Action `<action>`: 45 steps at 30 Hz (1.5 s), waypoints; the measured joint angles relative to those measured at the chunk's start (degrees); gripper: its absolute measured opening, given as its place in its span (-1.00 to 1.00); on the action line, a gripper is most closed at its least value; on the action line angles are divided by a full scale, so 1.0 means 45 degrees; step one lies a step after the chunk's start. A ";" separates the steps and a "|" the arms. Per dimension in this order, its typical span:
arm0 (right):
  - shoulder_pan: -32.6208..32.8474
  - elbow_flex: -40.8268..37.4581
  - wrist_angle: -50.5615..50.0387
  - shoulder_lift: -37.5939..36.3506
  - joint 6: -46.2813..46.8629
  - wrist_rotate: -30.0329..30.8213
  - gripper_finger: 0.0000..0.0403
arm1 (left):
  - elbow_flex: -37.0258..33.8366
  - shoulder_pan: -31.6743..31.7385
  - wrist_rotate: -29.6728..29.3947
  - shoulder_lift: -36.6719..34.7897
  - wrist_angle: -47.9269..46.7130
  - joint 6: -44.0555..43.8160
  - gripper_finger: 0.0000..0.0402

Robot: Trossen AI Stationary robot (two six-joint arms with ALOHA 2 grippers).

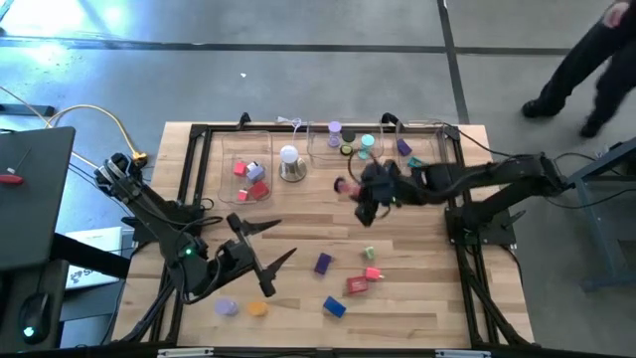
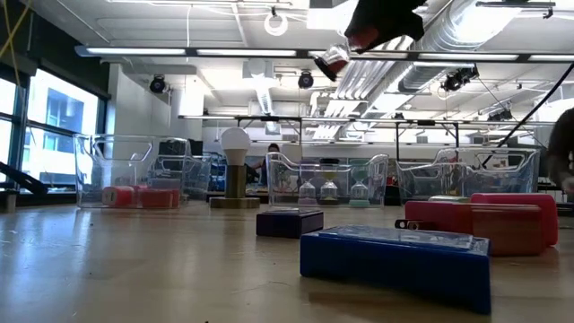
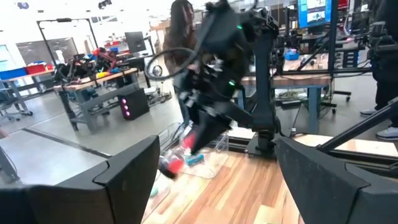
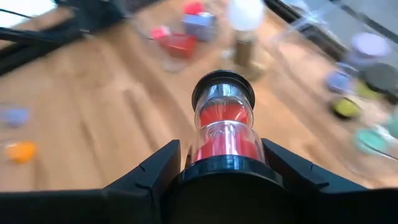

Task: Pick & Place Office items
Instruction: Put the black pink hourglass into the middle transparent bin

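Red sand fills the one hourglass (image 4: 222,124) clamped between the right gripper (image 4: 221,163) fingers, lifted above the wooden tabletop (image 1: 298,224) near the three clear trays (image 1: 249,164). Seven loose pieces lie toward the front: purple block (image 1: 323,263), blue block (image 1: 334,306), red block (image 1: 357,284), and others. Left gripper (image 1: 266,249) hovers, fingers spread wide, empty.

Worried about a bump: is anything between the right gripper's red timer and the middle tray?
Nothing visible. The right gripper holds the red timer aloft near the middle tray; the white lamp stands to one side.
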 joint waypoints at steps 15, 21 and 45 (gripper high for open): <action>-0.5520 0.2181 -0.1484 0.2468 -0.0301 -0.3927 -0.08 | 0.0000 0.1249 0.1472 0.0000 -0.2800 -0.2001 0.56; -0.6312 0.4036 -0.2524 0.4398 -0.0473 -0.4028 -0.08 | 0.0000 0.1379 0.2176 -0.0172 -0.5352 -0.3789 0.56; -0.7938 0.8033 -0.6215 0.8265 0.0241 -0.4305 -0.08 | 0.0000 0.1496 0.4530 -0.0971 -1.2843 -0.8678 0.56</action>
